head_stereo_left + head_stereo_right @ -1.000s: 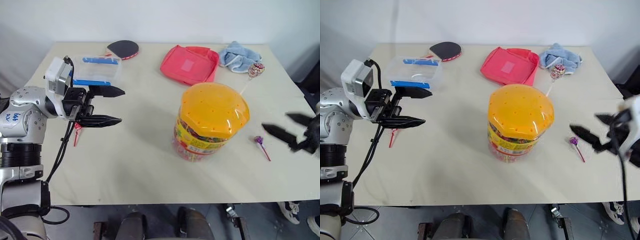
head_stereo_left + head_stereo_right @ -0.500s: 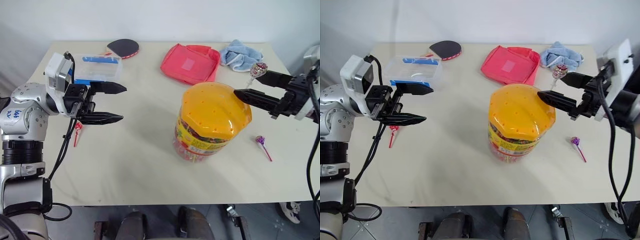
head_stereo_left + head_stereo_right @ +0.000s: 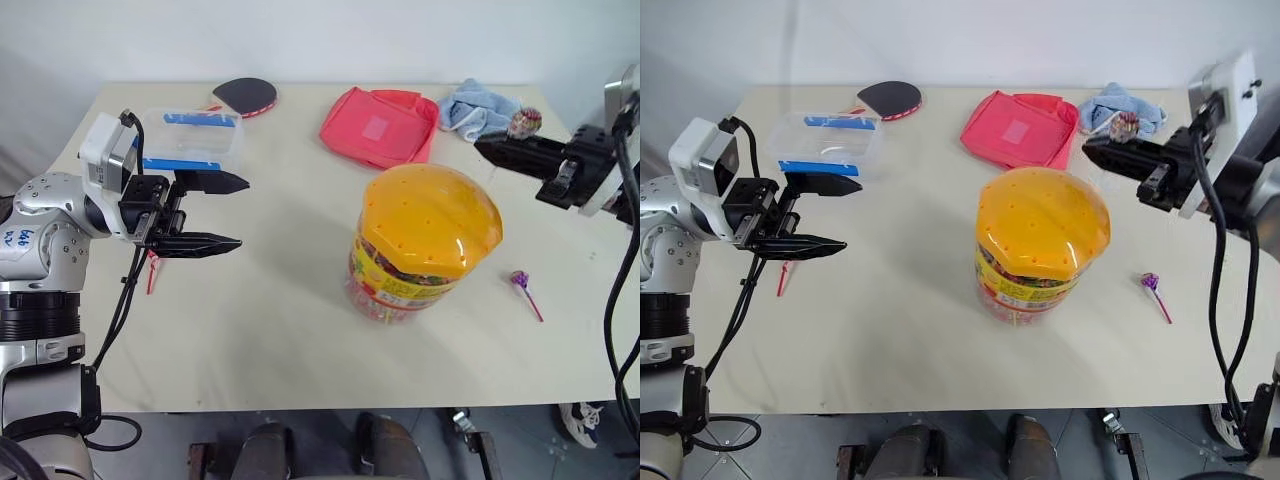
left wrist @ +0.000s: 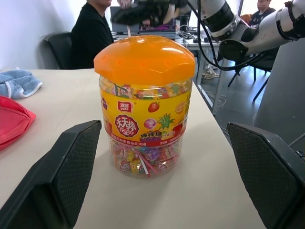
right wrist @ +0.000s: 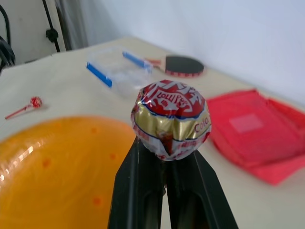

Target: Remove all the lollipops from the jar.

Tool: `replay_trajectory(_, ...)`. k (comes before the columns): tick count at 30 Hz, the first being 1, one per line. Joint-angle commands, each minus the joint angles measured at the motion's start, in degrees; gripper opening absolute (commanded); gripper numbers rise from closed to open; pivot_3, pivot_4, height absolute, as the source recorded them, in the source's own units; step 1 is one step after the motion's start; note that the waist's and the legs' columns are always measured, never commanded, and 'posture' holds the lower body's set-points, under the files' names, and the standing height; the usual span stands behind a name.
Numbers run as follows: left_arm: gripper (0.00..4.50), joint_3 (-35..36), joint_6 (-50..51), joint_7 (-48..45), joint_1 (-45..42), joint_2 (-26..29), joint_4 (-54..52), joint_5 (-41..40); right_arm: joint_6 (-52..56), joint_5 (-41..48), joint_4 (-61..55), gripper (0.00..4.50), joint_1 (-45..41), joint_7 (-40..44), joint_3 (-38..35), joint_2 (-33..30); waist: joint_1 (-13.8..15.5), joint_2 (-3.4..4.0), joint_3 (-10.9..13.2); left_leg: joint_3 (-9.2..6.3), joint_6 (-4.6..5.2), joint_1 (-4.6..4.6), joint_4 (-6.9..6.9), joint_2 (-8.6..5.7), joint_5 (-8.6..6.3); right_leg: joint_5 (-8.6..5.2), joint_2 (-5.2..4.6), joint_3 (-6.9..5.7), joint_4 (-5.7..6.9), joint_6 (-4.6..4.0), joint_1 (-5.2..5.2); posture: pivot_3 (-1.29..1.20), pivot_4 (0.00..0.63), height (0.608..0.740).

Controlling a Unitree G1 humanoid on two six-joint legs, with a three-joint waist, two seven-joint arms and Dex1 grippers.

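Right gripper (image 5: 164, 191) clamped on a lollipop (image 5: 170, 119), raised over the far right of the desk (image 3: 270, 340).
The jar (image 3: 428, 238), orange lid on, stands right of centre. The left gripper (image 3: 225, 212) hangs on the left, fingers apart, holding nothing. A purple lollipop (image 3: 519, 281) lies right of the jar; a red one (image 3: 154, 268) lies on the left under the left gripper.

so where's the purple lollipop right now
The purple lollipop lies on the table at the robot's right, just right of the jar and apart from it, below the right gripper.
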Motion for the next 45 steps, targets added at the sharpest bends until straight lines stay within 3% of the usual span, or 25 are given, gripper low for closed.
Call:
replay_trajectory(1, 4.5, 1.2, -0.8, -0.2, -1.4, 0.1, -0.7, -0.8, -2.0, -1.2, 1.2, 0.02, -3.9, -0.8, -1.6, -1.0, 0.0, 0.0, 0.0, 0.0, 0.01, -0.01, 0.0, 0.0, -0.01, 0.0, 0.0, 0.0, 0.0, 0.0, 0.0, 0.0, 0.15, 0.74)
replay_trajectory(7, 4.5, 0.7, -1.4, -0.1, -1.8, -1.3, -0.4, -0.6, -4.6, -10.2, 10.4, 0.02, -5.9, -2.0, -1.0, -6.2, 0.3, 0.0, 0.0, 0.02, 0.03, -0.05, 0.01, -0.01, -0.02, 0.0, -0.01, 0.0, -0.02, 0.0, -0.02, 0.0, 0.15, 0.74)
replay_trajectory(10, 4.5, 0.6, -1.5, 0.3, -1.4, -1.5, -0.3, -0.2, -4.0, -18.1, 21.1, 0.02, -1.4, -1.5, 2.8, -11.8, 0.2, -0.01, 0.0, 0.06, 0.1, -0.09, 0.02, -0.02, -0.08, 0.02, -0.01, 0.01, -0.1, 0.04, -0.02, 0.0, 0.15, 0.74)
replay_trajectory(14, 4.5, 0.9, -1.1, 1.0, -0.7, -1.6, -0.7, -0.3, -3.6, -24.5, 31.8, 0.02, 3.6, -0.4, 6.6, -14.1, -0.3, -0.01, 0.0, 0.17, 0.12, -0.08, 0.02, -0.03, -0.1, 0.04, -0.01, 0.07, -0.14, 0.07, -0.04, 0.0, 0.15, 0.74)
replay_trajectory(19, 4.5, 0.7, 1.2, 4.8, 0.3, -1.2, 0.4, 0.9, -7.1, -30.7, 43.3, 0.02, 8.2, 0.8, 9.9, -12.9, -1.2, 0.14, 0.1, 0.19, 0.1, -0.07, 0.0, -0.01, -0.1, 0.03, -0.01, 0.09, -0.13, 0.08, -0.05, 0.0, 0.15, 0.74)
replay_trajectory(24, 4.5, 0.0, 5.6, 11.1, 2.2, -1.1, -1.7, 2.2, -13.2, -36.0, 57.2, 0.02, 6.0, -1.1, 11.5, -9.2, -1.7, 0.17, 0.1, 0.19, 0.08, -0.03, -0.01, 0.01, -0.08, 0.03, 0.0, 0.1, -0.12, 0.09, -0.05, 0.0, 0.15, 0.74)
replay_trajectory(30, 4.5, 0.3, 4.6, 12.2, 3.8, -1.3, -4.3, 2.0, -16.5, -38.6, 62.8, 0.02, 4.9, 0.3, 11.4, -6.4, -1.9, 0.27, 0.1, 0.2, 0.05, -0.02, 0.0, 0.01, -0.06, 0.03, 0.0, 0.14, -0.08, 0.09, -0.05, 0.0, 0.15, 0.74)
replay_trajectory(38, 4.5, 1.9, 4.2, 11.0, 6.2, -0.2, -5.1, 1.3, -15.5, -37.5, 58.3, 2.54, 7.5, 3.8, 9.1, -6.4, -1.5, 0.28, 0.1, 0.21, 0.04, -0.01, 0.05, 0.01, -0.06, 0.03, 0.0, 0.15, -0.08, 0.09, -0.03, 0.0, 0.15, 0.74)
replay_trajectory(43, 4.5, 3.4, 2.8, 11.5, 6.2, -1.1, -4.8, 0.3, -12.1, -34.6, 43.1, 4.33, 16.7, 6.2, 3.4, -8.3, -1.1, 0.31, 0.1, 0.2, 0.02, -0.02, 0.05, 0.01, -0.07, 0.04, 0.0, 0.14, -0.07, 0.09, -0.03, 0.0, 0.15, 0.74)
replay_trajectory(45, 4.5, 3.9, 3.8, 12.2, 6.0, -1.7, -4.5, -0.6, -10.1, -32.5, 36.5, 4.49, 20.3, 7.4, 0.3, -8.4, -1.0, 0.32, 0.1, 0.19, 0.02, -0.01, 0.09, 0.01, -0.08, 0.04, -0.01, 0.14, -0.04, 0.1, -0.02, 0.0, 0.15, 0.74)
